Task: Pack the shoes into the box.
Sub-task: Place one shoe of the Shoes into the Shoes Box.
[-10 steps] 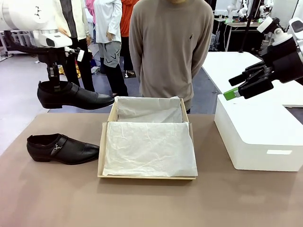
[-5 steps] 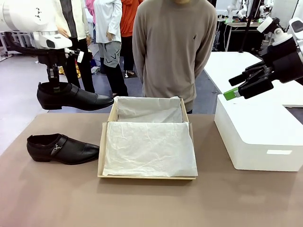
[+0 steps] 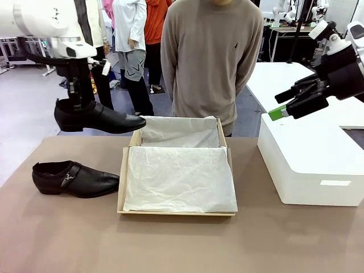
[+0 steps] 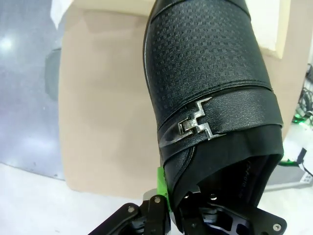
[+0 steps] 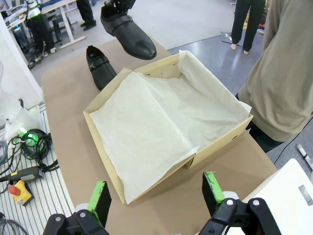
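Shoe (image 3: 96, 118) aloft, side rim pinched between left jaws, right jaws wide, empty

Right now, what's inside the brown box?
Only crinkled white tissue paper fills the box; no shoe lies on it. The held shoe hangs from the left gripper; the other shoe sits on the table. Anything under the paper is hidden.

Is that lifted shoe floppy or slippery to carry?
Probably stiff: the lifted shoe holds its shape, gripped at its side rim by the left gripper. Its glossy leather may be slippery, and the toe could dip.
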Robot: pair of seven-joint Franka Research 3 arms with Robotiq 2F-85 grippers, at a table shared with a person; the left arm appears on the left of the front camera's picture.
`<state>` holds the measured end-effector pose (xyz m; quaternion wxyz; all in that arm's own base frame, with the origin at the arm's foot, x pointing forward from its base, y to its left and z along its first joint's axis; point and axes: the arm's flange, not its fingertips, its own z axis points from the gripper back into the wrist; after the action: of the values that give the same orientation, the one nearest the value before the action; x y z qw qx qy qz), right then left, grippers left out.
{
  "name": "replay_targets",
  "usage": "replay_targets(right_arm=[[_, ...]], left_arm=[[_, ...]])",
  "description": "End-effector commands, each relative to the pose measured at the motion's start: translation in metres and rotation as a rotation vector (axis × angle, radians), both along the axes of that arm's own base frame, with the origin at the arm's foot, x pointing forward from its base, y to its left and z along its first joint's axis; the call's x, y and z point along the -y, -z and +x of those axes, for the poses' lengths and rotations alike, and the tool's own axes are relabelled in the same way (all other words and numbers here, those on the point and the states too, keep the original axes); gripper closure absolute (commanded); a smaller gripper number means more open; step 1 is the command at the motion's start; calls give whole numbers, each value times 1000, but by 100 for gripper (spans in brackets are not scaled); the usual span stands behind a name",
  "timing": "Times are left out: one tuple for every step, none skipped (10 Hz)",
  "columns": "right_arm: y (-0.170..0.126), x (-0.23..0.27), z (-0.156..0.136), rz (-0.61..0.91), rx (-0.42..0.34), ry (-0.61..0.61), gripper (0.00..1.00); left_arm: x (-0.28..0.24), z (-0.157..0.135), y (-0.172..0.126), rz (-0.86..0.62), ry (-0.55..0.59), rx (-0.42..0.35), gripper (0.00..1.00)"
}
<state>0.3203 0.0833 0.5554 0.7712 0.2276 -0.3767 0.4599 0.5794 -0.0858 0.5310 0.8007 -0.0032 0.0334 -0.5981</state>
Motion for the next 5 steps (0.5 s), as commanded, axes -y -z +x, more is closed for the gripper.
replay_targets(right_arm=[[0, 0, 4, 14, 17, -24, 0], [0, 0, 4, 14, 17, -24, 0], [0, 0, 4, 14, 17, -24, 0], [0, 0, 4, 14, 17, -24, 0], [0, 0, 4, 14, 17, -24, 0]], left_arm=[[27, 17, -24, -27, -19, -49, 100], [40, 22, -30, -28, -13, -68, 100], [54, 27, -36, -29, -9, -84, 100], [68, 31, -39, -42, -5, -95, 100], [87, 34, -38, -69, 0, -114, 100]])
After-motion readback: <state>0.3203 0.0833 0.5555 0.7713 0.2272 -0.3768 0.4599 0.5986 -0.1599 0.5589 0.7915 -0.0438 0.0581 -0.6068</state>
